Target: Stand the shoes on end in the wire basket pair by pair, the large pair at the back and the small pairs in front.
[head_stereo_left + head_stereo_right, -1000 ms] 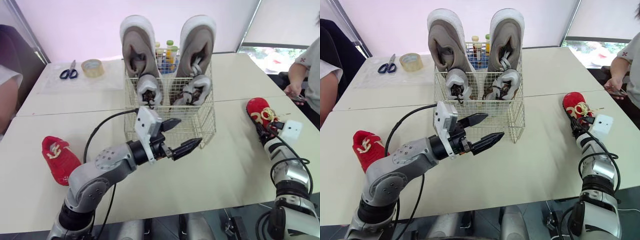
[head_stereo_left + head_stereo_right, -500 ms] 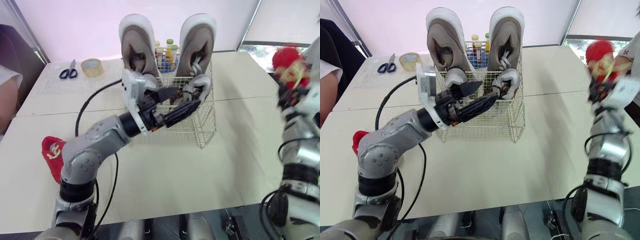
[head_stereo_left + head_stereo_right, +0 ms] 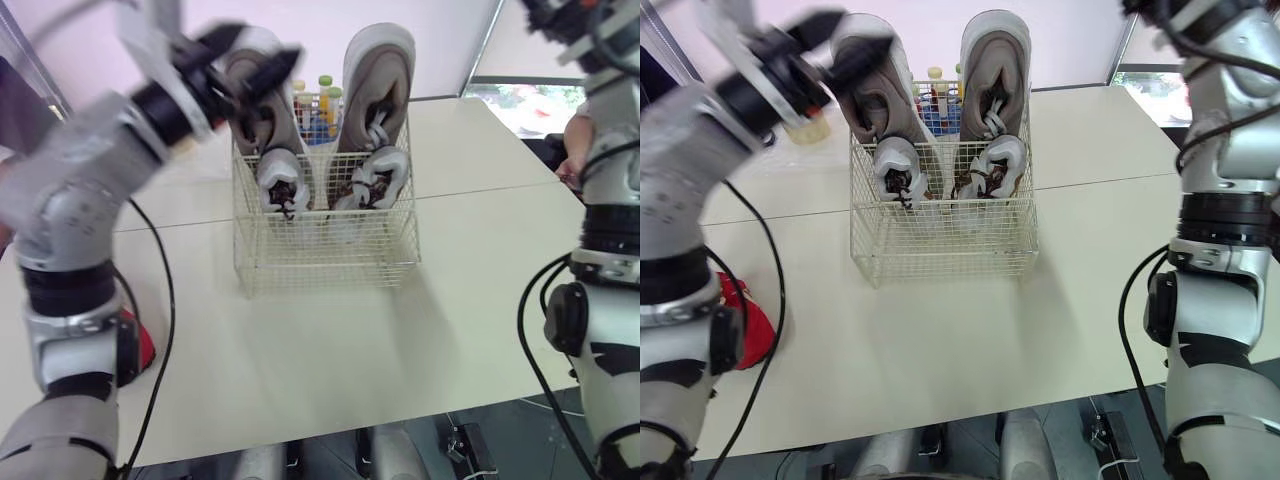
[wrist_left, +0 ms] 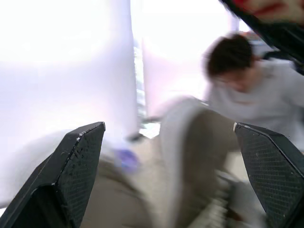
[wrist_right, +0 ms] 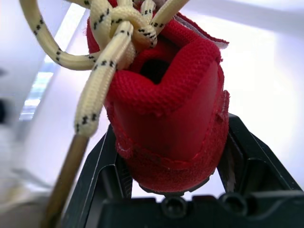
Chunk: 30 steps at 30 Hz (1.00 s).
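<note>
Nearest, on the table (image 3: 330, 350) to the left of the wire basket (image 3: 325, 250): one red shoe (image 3: 748, 318), lying flat, half hidden behind the left arm. Not picked up yet, and in the same place as a second ago.

In the basket: small grey pair (image 3: 282, 182) standing on end in front, big grey pair (image 3: 378, 70) on end at the back, right behind them. Same as before. Just behind the basket: some bottles (image 3: 322, 98).

Now the big change, up high.

Left gripper (image 3: 250, 55): a second ago low down in front of the basket. Now swung up by the back left corner of the basket, close to the top of the big left shoe. Fingers (image 4: 78, 166) spread wide apart. Nothing between them. Hard to tell if touching the big shoe.

Right gripper (image 5: 173, 142): a second ago down on the table to the right of the basket. Now lifted high, above and to the right of it. Squeezed tight on the back end of the second red shoe (image 5: 166, 95), with the laces hanging loose.

So, most likely: one small red shoe on its way to the front of the basket, and its partner on the left to fetch after that.

Far off to the right of the basket: a person (image 4: 247, 80).
</note>
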{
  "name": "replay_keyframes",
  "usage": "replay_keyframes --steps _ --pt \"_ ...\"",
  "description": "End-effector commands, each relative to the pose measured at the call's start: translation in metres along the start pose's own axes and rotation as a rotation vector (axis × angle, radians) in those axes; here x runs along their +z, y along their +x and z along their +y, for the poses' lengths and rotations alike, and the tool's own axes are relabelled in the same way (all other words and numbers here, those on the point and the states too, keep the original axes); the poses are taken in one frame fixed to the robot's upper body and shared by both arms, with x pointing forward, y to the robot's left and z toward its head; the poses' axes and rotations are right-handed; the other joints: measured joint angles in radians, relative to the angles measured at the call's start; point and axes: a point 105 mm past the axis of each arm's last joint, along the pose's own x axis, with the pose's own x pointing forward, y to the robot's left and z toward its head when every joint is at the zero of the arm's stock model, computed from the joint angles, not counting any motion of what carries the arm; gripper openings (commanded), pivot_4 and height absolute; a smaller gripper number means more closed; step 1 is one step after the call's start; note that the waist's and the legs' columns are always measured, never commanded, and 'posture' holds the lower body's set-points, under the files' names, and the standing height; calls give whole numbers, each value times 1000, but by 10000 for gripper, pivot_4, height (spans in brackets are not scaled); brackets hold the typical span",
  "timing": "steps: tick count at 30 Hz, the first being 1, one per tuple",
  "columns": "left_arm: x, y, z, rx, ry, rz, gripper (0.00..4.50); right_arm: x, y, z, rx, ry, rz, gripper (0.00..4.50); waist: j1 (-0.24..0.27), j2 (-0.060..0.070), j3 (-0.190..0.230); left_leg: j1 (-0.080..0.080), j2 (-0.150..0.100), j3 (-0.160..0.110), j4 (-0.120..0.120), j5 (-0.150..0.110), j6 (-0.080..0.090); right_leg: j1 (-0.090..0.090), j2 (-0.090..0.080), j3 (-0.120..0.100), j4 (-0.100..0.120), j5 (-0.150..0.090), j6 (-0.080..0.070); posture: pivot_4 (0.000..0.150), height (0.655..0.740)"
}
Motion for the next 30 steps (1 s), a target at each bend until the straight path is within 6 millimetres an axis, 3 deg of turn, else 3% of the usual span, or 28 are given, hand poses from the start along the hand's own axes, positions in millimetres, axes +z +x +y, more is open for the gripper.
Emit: replay_keyframes --steps 1,6,13,17,24,27,30 --pt "14 -18 16 7 63 -15 45000 24 15 14 118 -38 -96 19246 3 0 0 0 0 0 -1 0 -1 0 0 0 0 0 0 1500 7400" --pt "17 -50 5 -200 -160 -10 45000 11 28 58 361 -87 -89 19246 4 -2 1 0 0 0 0 0 -3 -1 -1 0 0 -2 -3 1500 7400" --pt "36 -66 -5 -335 -293 -49 45000 7 38 80 438 -166 -147 19246 1 -5 4 0 0 0 -1 5 -11 -3 -2 0 2 -1 -3 1500 7400" --pt "34 -63 6 -294 -318 -51 45000 9 39 94 486 -181 -178 19246 -1 -6 4 0 0 0 -2 6 -13 -3 -2 0 4 -1 -3 1500 7400" --pt "31 -48 -1 -381 -368 -41 45000 21 34 128 581 -235 -250 19246 1 -6 4 1 0 0 -2 6 -14 -4 -2 0 7 0 -2 1500 7400" --pt "28 -49 -9 -440 -404 -18 36900 20 28 141 614 -242 -245 19245 1 -6 4 1 0 0 -2 6 -15 -4 -2 0 8 0 -2 1500 7400" --pt "25 -51 -13 -470 -419 -5 22650 20 28 143 614 -254 -233 19245 -2 -6 4 1 0 0 -2 6 -15 -5 -2 0 9 0 -2 1500 7400"
